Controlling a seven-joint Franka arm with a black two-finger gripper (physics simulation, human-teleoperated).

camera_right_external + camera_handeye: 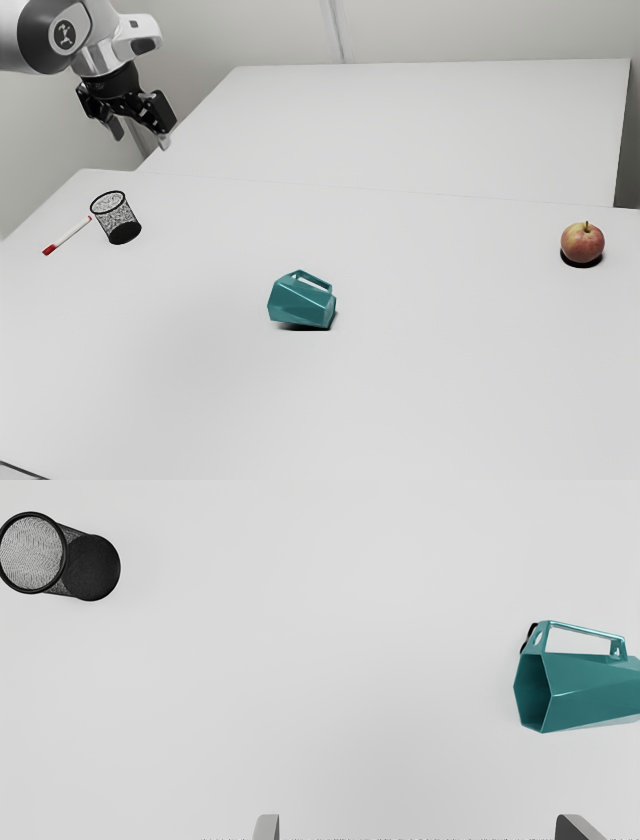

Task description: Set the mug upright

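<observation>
Two fingers (266,827) are standing apart. In the exterior view, the mug (302,302) is lying right of the gripper (141,140), mouth facing the tabletop's (430,400) left edge.

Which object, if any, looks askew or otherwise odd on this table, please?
The teal mug looks odd: it lies on its side on the white table, its open mouth facing sideways, whereas a mug normally stands on its base.

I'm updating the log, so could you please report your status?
Gripper open, raised, holding nothing. Mug on its side, untouched. Mesh cup stands well apart from it.
</observation>
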